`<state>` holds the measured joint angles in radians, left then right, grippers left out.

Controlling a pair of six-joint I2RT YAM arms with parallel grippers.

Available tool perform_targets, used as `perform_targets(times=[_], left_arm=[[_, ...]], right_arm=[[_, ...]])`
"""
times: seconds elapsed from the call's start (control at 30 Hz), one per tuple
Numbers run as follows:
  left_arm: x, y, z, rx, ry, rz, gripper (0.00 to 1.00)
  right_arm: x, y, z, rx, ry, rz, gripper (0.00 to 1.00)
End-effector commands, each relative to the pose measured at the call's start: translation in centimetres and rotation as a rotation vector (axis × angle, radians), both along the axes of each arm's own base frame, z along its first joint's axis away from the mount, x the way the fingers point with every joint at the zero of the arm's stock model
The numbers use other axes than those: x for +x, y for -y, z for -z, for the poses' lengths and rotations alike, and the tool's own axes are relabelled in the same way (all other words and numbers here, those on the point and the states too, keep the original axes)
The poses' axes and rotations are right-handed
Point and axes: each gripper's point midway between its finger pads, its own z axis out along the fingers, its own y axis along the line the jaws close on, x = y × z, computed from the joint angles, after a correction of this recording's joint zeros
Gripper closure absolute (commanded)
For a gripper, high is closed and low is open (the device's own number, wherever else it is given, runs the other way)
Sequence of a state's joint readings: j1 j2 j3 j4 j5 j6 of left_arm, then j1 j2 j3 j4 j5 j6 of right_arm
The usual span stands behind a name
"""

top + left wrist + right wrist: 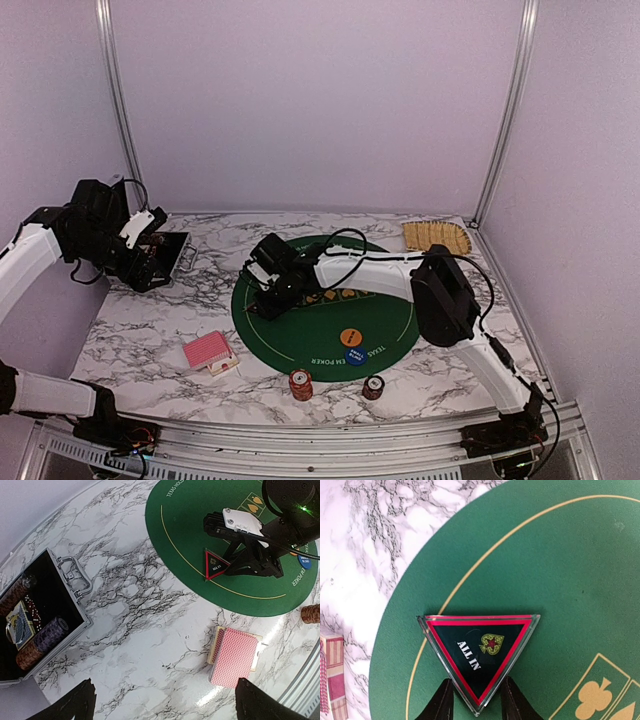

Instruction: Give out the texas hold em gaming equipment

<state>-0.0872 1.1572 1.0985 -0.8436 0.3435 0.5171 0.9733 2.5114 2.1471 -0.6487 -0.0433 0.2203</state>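
My right gripper [476,700] is opening at the lower tip of the black triangular "ALL IN" marker [479,652], low over the left part of the green poker mat [300,335]. The marker also shows in the left wrist view [216,566]. My left gripper [165,700] is open and empty, high above the marble by the case. The red-pink-backed card deck [208,351] lies left of the mat. An orange disc [350,337] and a blue disc [355,356] lie on the mat's near edge. Two chip stacks [300,383] [373,387] stand in front of it.
The open black-and-silver case [75,580] sits at the far left with chips and cards inside. A tan woven tray [437,237] lies at the far right corner. The right arm [440,295] stretches across the mat's right side.
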Motion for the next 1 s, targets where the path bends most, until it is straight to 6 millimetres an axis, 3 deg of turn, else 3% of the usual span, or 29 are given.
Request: perform_targets(times=[0.0, 0.33, 0.47, 0.6, 0.7, 0.97], left_arm=[[-0.5, -0.1, 0.0, 0.014, -0.016, 0.006, 0.01], [-0.5, -0.2, -0.1, 0.016, -0.013, -0.001, 0.01], [-0.4, -0.2, -0.4, 0.017, -0.007, -0.004, 0.01], [-0.4, -0.2, -0.4, 0.017, -0.008, -0.002, 0.01], [-0.5, -0.2, -0.4, 0.019, -0.008, 0.001, 0.01], [-0.6, -0.2, -0.4, 0.023, -0.007, 0.012, 0.01]], right_arm=[[0.1, -1.1, 0.8, 0.022, -0.028, -0.033, 0.67], [1.7, -2.1, -0.8, 0.079, 0.006, 0.0, 0.62], [2.0, -1.5, -4.5, 0.098, 0.054, 0.014, 0.43], [2.3, 1.8, -8.8, 0.071, 0.131, 0.089, 0.26], [1.0, 5.7, -9.7, 0.024, 0.137, 0.144, 0.21], [-4.1, 15.6, -5.6, -0.144, 0.051, 0.295, 0.08]])
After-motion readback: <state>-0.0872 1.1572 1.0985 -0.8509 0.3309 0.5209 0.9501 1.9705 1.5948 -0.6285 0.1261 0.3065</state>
